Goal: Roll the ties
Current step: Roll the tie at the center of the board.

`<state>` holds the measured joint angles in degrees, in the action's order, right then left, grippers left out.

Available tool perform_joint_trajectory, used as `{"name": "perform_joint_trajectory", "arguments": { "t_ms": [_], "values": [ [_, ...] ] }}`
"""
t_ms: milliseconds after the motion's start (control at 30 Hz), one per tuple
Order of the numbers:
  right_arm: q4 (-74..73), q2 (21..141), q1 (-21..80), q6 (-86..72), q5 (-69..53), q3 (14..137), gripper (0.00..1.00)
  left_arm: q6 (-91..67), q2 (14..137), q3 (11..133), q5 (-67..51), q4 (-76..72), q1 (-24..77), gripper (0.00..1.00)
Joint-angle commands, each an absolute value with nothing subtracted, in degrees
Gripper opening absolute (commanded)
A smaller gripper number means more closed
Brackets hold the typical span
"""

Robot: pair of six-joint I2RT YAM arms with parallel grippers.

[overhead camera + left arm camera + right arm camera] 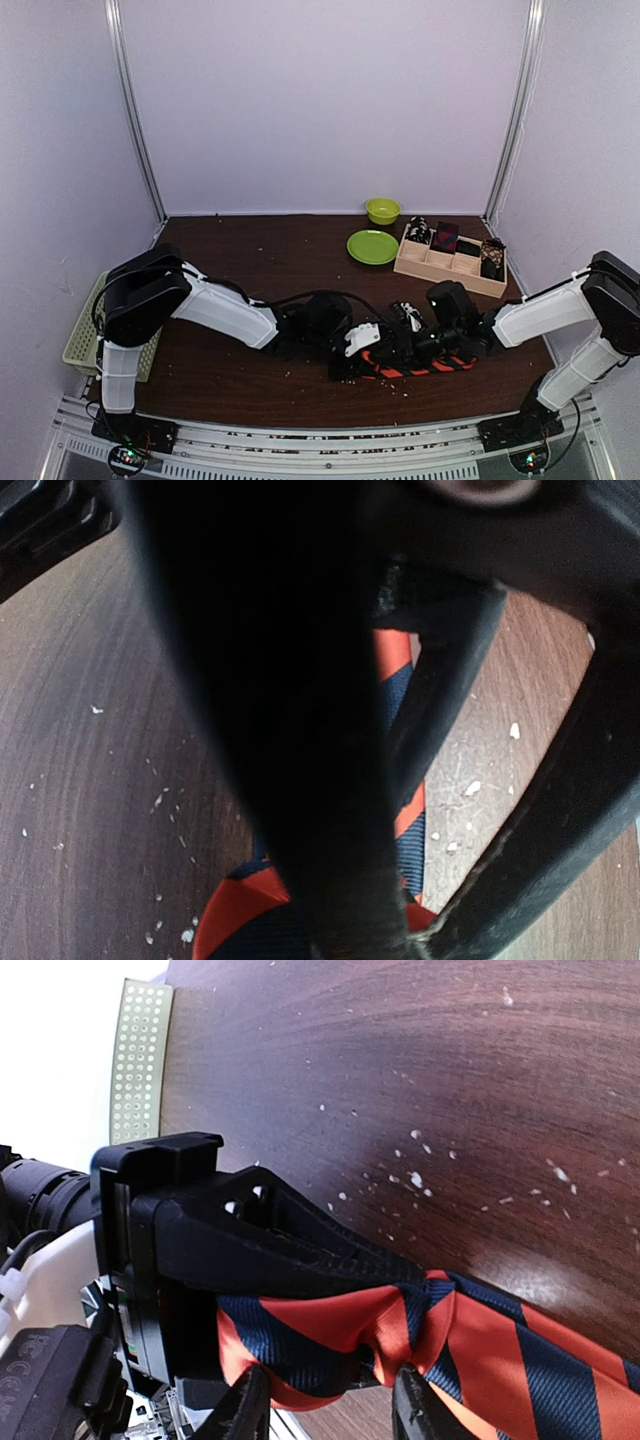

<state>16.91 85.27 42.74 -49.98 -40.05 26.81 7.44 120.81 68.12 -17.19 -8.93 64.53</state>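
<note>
Though the overhead view hides the grip, the right wrist view shows left gripper clamping tie, right gripper half-open; basket beyond.

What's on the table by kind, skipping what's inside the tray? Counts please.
Striped tie: 1
Bowl: 1
Plate: 1
Tray: 1
Basket: 1
Total: 5
</note>
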Motion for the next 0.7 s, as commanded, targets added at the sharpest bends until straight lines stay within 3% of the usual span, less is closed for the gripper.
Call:
{"name": "perform_joint_trajectory", "arguments": {
  "t_ms": [0, 300, 667],
  "values": [
    [19.92, 87.96, 43.50, -51.35, -38.19, 27.46, 0.40, 8.83, 123.66, 66.35, -15.50, 2.28, 64.78, 0.27],
    [26.34, 81.81, 42.73, -56.38, -38.17, 24.84, 0.44, 8.96, 123.67, 66.38, -15.49, 2.55, 64.78, 0.27],
    [34.69, 87.57, 43.99, -62.17, -38.10, 23.28, 0.41, 8.86, 123.66, 66.28, -15.21, 2.46, 64.78, 0.27]
  ]
}}
